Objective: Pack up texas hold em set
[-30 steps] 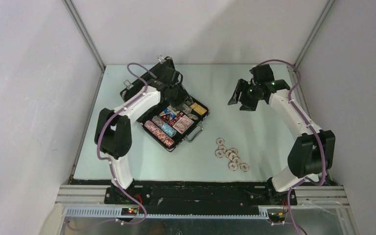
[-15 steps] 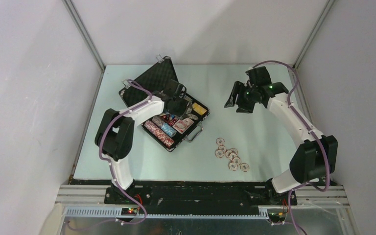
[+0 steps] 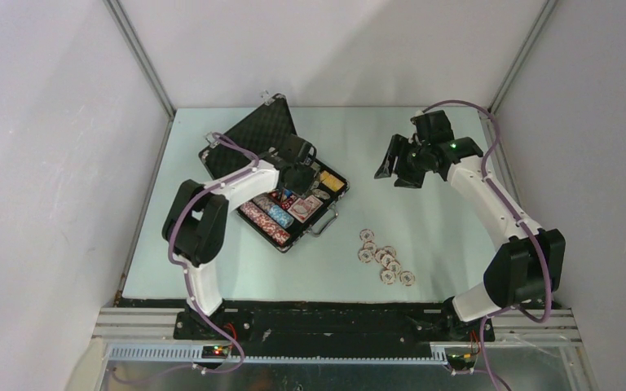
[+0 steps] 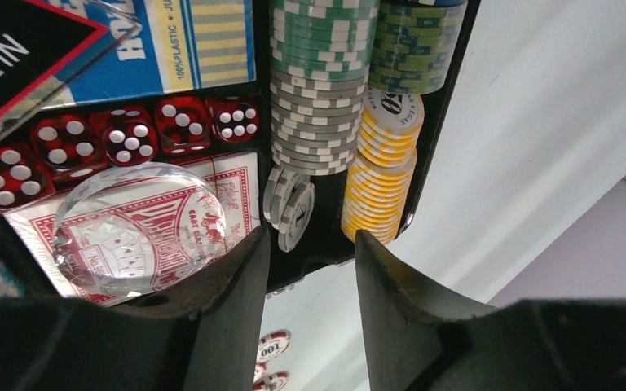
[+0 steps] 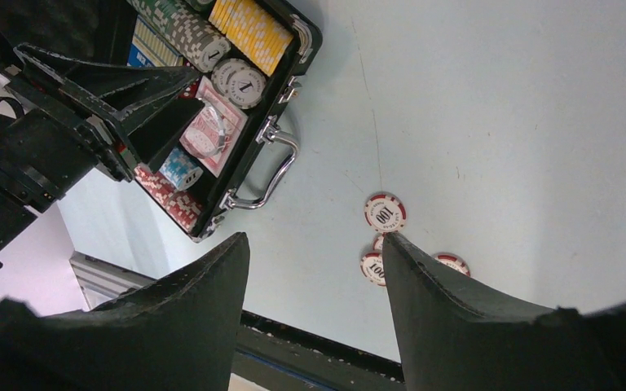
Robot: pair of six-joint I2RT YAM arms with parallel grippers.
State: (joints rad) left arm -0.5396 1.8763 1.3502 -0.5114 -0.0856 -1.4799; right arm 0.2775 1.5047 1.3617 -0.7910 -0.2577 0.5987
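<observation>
The black case point(image 3: 262, 134) of the texas hold em set lies open at the table's back left, its lid propped up. Its tray holds rows of chips point(image 4: 314, 122), a yellow stack point(image 4: 379, 187), red dice point(image 4: 122, 138) and a red card deck point(image 4: 37, 224) under a clear disc point(image 4: 138, 224). My left gripper point(image 3: 300, 175) hovers over the tray's right end, open and empty point(image 4: 311, 236); two grey chips point(image 4: 289, 208) lean just beyond its tips. My right gripper point(image 3: 391, 167) hangs open and empty point(image 5: 316, 240) above the table's back right. Several red-and-white chips point(image 3: 385, 261) lie loose on the table.
The case's silver handle point(image 5: 269, 175) sticks out toward the loose chips point(image 5: 385, 213). White walls enclose the table on three sides. A black rail point(image 3: 334, 314) carrying the arm bases runs along the near edge.
My left arm has swung off the lid and brought its gripper lower over the tray's right end, jaws narrowing. The right gripper has drifted slightly toward the near edge and left.
</observation>
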